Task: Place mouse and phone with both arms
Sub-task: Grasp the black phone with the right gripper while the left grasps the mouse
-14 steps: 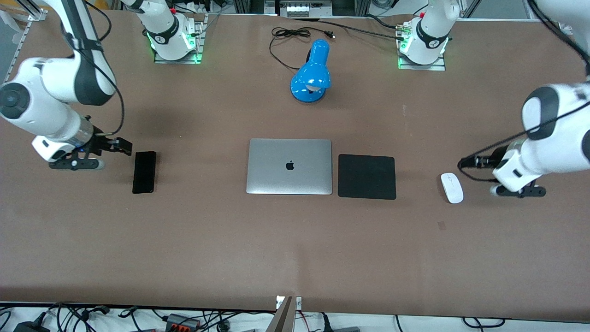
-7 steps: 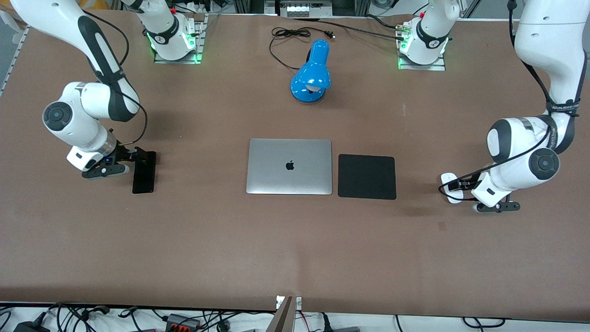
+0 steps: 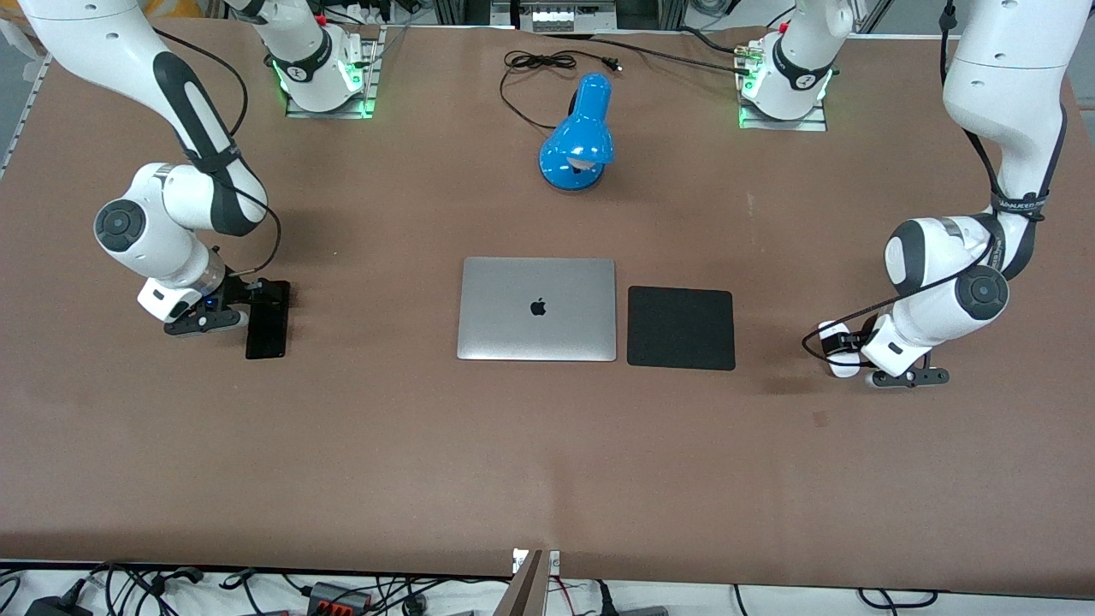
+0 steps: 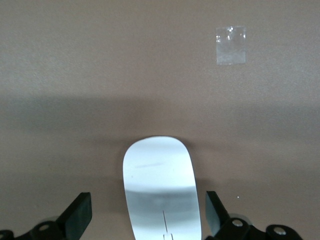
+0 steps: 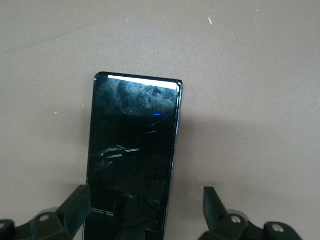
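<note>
The slim black phone (image 3: 267,332) lies flat toward the right arm's end of the table. My right gripper (image 3: 263,295) is low over the phone's farther end. In the right wrist view the phone (image 5: 132,155) runs between the open fingers (image 5: 214,207) of the right gripper (image 5: 145,207), nearer one finger than the other. The white mouse (image 3: 843,368) lies toward the left arm's end, partly hidden by my left gripper (image 3: 847,346). In the left wrist view the mouse (image 4: 162,195) sits between the open fingers (image 4: 80,217) of the left gripper (image 4: 147,217), with a gap on each side.
A closed silver laptop (image 3: 536,308) lies mid-table with a black mouse pad (image 3: 681,328) beside it, toward the left arm's end. A blue desk lamp (image 3: 578,137) and its black cord (image 3: 539,64) lie farther from the camera. A small tape patch (image 4: 231,45) is on the table near the mouse.
Both arms have come down and inward. The right gripper moved from beside the phone to over its end. The left gripper moved from beside the mouse to straddle it.
</note>
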{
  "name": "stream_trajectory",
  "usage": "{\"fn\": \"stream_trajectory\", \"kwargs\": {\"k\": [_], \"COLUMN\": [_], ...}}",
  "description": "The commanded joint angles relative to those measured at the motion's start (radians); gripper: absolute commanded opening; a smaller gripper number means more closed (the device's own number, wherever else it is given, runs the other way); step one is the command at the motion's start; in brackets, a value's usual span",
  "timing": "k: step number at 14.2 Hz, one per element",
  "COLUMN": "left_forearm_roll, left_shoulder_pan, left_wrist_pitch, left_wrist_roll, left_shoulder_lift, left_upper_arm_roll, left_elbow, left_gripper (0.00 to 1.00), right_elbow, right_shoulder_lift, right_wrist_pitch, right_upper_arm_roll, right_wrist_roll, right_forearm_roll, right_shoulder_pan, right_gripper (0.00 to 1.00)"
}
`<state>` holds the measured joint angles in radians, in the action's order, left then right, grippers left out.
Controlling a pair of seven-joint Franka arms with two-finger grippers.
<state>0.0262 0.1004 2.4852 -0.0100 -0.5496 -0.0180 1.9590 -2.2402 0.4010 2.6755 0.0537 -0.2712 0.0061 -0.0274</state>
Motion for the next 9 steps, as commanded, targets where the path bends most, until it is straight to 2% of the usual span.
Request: {"fn": "stream_trajectory", "kwargs": {"k": [1,3,4,5,6,7,9], "left_forearm_roll": [0.021,0.021,0.020,0.021,0.020,0.021,0.021], "left_shoulder_pan": [0.002,0.001,-0.004,-0.004,-0.004,-0.002,-0.004], "left_wrist_pitch": [0.040,0.046,0.046,0.046,0.046,0.043,0.032], "left_wrist_roll": [-0.019,-0.018,-0.021,-0.022,-0.021,-0.021,-0.016], "left_shoulder_lift": [-0.004,-0.012,-0.018,-0.023,-0.029,-0.023,-0.003], "left_upper_arm_roll": [-0.008,-0.010,-0.010,-0.010,-0.010,-0.010,-0.011], "left_elbow": [0.017,0.017,0.017,0.017,0.015,0.017,0.011], "left_gripper": [0.99,0.93,0.85,0.72,0.64,0.60,0.41], "right_elbow": [0.004,0.004,0.005,0.007,0.008,0.010,0.013], "right_shoulder_lift": [0.027,0.030,0.030,0.030,0.030,0.030,0.033], "right_wrist_pitch": [0.032,0.032,0.032,0.032,0.032,0.032,0.033], "right_upper_arm_roll": [-0.005,-0.006,-0.006,-0.006,-0.006,-0.008,-0.011], "right_wrist_roll": [0.006,0.006,0.006,0.006,0.006,0.007,0.007], "right_forearm_roll": [0.018,0.018,0.018,0.018,0.018,0.018,0.020], "right_shoulder_pan": [-0.002,0.000,0.001,0.004,0.007,0.007,0.009], "right_gripper": [1.00,1.00,1.00,1.00,1.00,1.00,1.00]}}
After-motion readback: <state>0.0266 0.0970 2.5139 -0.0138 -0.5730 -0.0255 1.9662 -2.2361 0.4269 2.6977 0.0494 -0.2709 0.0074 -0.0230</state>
